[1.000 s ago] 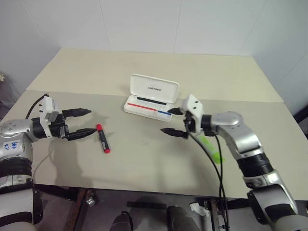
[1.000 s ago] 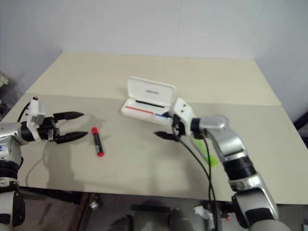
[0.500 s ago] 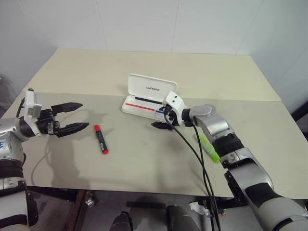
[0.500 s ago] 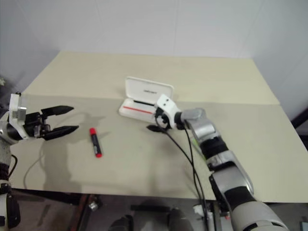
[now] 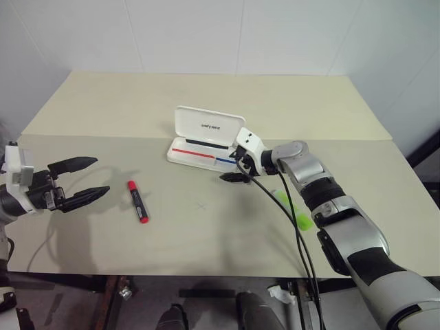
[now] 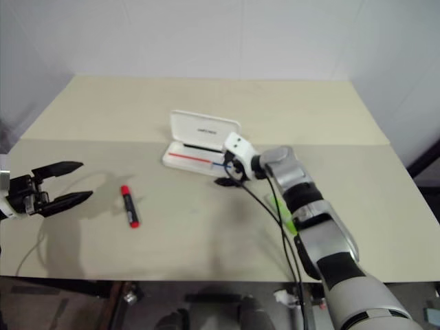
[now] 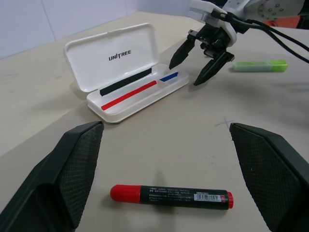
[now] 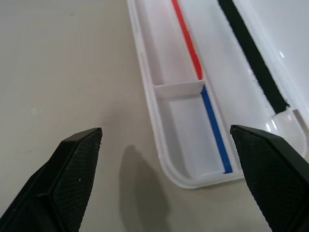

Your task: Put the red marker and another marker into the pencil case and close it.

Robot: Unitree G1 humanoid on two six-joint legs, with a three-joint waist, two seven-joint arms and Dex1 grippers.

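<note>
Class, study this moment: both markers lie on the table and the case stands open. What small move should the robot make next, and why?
Probably bring the open left gripper forward onto the red marker and close on it. The marker lies loose on the table just ahead of those fingers, the pencil case stands open and holds no marker, and the open right gripper hovers at the case, away from the green marker.

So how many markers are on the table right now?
2. The red marker lies near the left gripper; the green marker lies partly under the right arm. The open pencil case holds none.
</note>
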